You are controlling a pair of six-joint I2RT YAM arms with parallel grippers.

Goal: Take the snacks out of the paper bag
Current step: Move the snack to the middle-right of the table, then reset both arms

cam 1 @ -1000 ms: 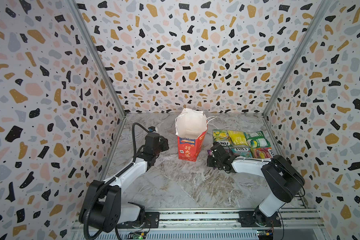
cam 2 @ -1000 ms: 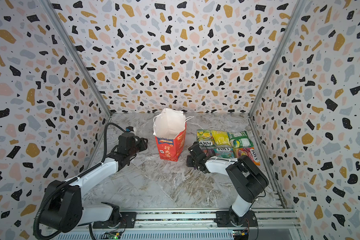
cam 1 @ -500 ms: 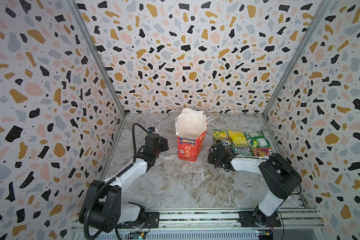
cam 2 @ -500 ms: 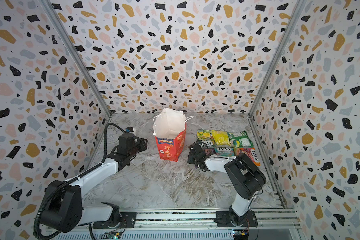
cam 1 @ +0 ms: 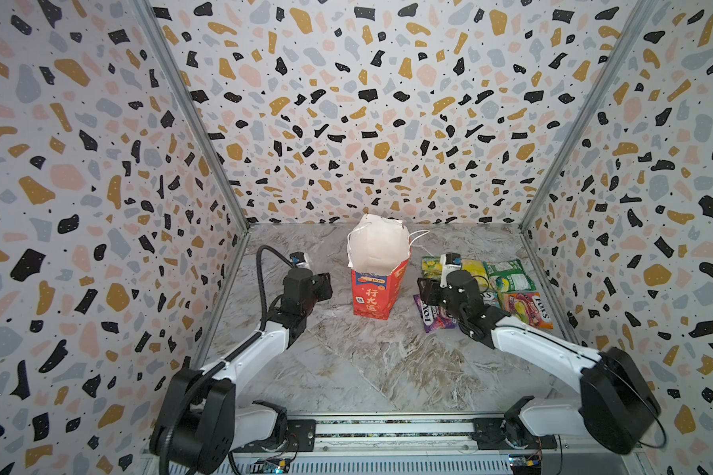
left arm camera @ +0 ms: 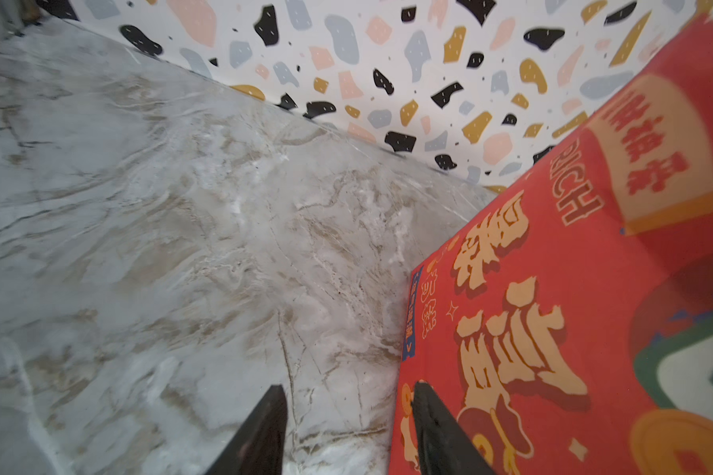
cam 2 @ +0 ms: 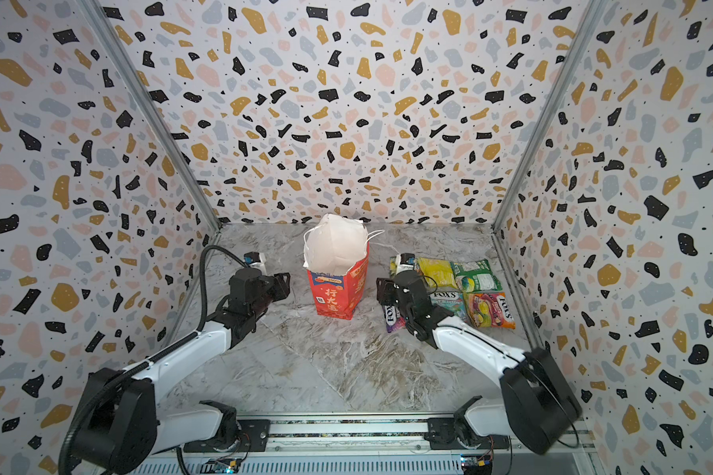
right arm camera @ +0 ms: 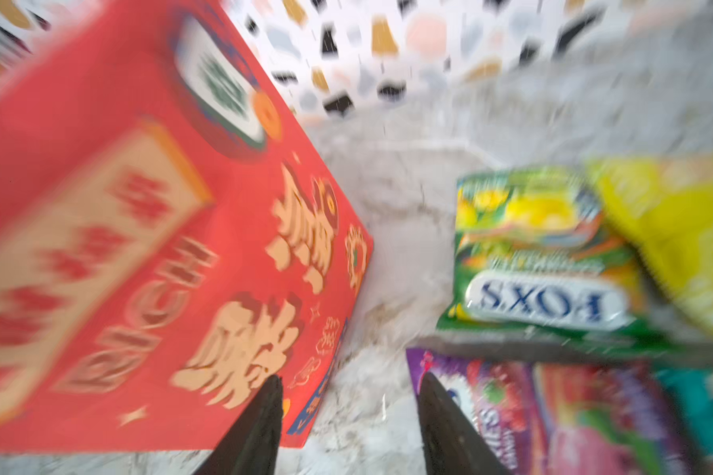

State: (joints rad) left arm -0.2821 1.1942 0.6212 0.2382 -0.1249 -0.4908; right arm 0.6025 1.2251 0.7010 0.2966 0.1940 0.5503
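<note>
Ideally the right gripper, jaws apart over the purple packet, should rise straight without dragging it from the snacks lying beside the upright bag, while the left gripper waits likewise apart, empty.

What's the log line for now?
paper bag: upright | left gripper: open, beside bag | right gripper: open, by purple packet | snacks: on table

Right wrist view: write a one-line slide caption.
Open, empty fingers between the red bag and candy packets on the table.
</note>
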